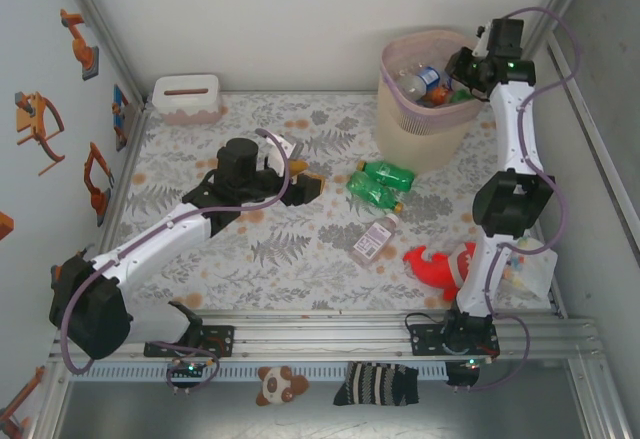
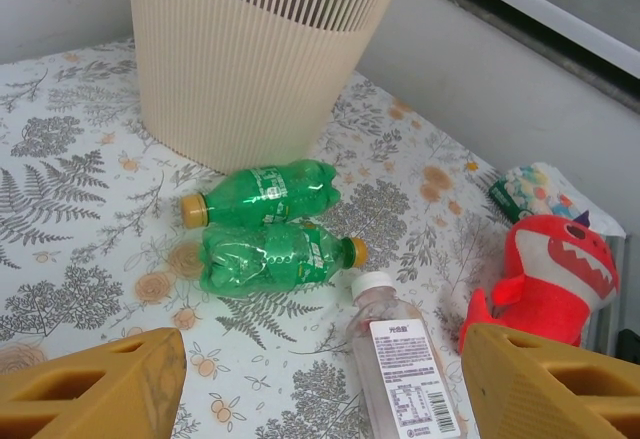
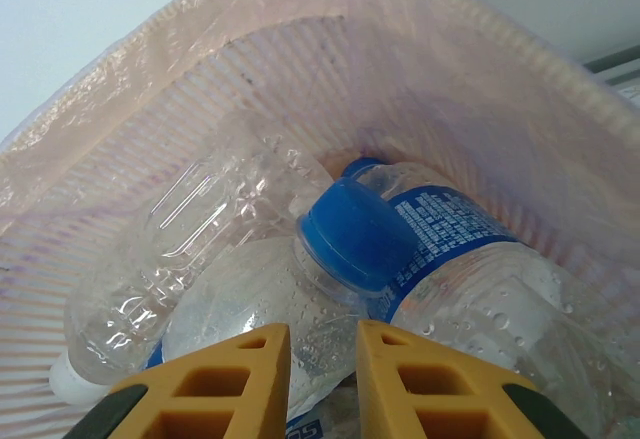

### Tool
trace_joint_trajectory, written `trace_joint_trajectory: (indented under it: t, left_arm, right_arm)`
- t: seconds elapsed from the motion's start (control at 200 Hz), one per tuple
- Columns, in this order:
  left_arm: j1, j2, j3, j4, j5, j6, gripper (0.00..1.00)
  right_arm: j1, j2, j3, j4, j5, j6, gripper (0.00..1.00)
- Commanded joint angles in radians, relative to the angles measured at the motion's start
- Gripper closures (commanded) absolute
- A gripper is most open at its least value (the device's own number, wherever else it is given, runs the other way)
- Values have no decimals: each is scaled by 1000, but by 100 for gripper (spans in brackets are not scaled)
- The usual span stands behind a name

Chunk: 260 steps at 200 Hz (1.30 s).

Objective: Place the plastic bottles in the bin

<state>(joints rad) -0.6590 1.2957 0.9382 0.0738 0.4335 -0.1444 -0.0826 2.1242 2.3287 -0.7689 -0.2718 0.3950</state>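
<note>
Two green plastic bottles (image 1: 378, 183) with yellow caps lie side by side on the table just in front of the bin (image 1: 400, 124); the far one (image 2: 262, 192) sits behind the near one (image 2: 270, 256). A clear bottle with a white cap (image 1: 373, 239) (image 2: 400, 364) lies nearer. My left gripper (image 1: 305, 179) (image 2: 320, 384) hovers open to their left, nothing between its yellow fingers (image 2: 95, 384). My right gripper (image 1: 455, 81) (image 3: 323, 379) hangs shut inside the bin's rim (image 3: 450, 89), above several clear bottles, one with a blue cap (image 3: 355, 229).
A red plush shark (image 1: 440, 264) (image 2: 550, 269) lies right of the clear bottle, beside a small packet (image 2: 530, 189). A low white box (image 1: 187, 97) stands at the back left. Metal rails (image 1: 330, 331) run along the near edge.
</note>
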Motion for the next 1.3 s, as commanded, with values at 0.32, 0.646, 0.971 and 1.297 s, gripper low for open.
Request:
trace_joint_trajectory:
  t: [0.32,0.646,0.971,1.297]
  left_arm:
    - [10,-25,-18,9,14,-14,28]
    - [9,-38,-24,-7,4,-11,28]
    - [9,-38,-21,-17,4,-9,28]
    - [9,-26,-14,-40,-23,-11,28]
  right_arm:
    - [22,-103,-32,127,-216,65,74]
    - [27,14,-54,178,-335,128,75]
    - [26,-1,-89,99,-244,71,75]
    - [28,-133,-77,90,-226,69,74]
